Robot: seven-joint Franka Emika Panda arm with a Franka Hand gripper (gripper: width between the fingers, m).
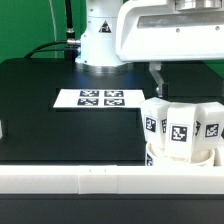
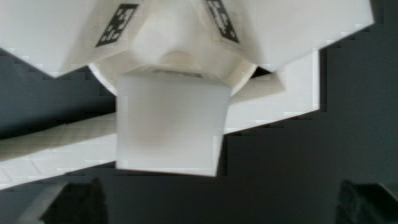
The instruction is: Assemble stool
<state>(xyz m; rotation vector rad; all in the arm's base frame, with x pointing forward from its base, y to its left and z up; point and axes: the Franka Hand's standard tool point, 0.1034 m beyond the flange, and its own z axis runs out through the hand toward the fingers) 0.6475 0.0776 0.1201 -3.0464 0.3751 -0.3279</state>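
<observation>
My gripper (image 1: 158, 80) hangs wide apart, empty, above the stool (image 1: 180, 128) — legs (image 2: 173, 125) look fitted (seat hidden); next, check seating — judgement only.

Stool (image 1: 180, 128): white plastic throughout, its legs (image 1: 181, 126) carrying small square tags in a black-and-white block pattern; in the wrist view the same white leg (image 2: 173, 125) shows pale grey shading, with black-and-white tags (image 2: 121, 22) on the parts above it. Marker board (image 1: 99, 98): flat white, printed with four black-and-white square tags. Table (image 1: 50, 120): matte black; border rail (image 1: 110, 180): white; backdrop (image 1: 35, 25): green; arm (image 1: 150, 30): white.
</observation>
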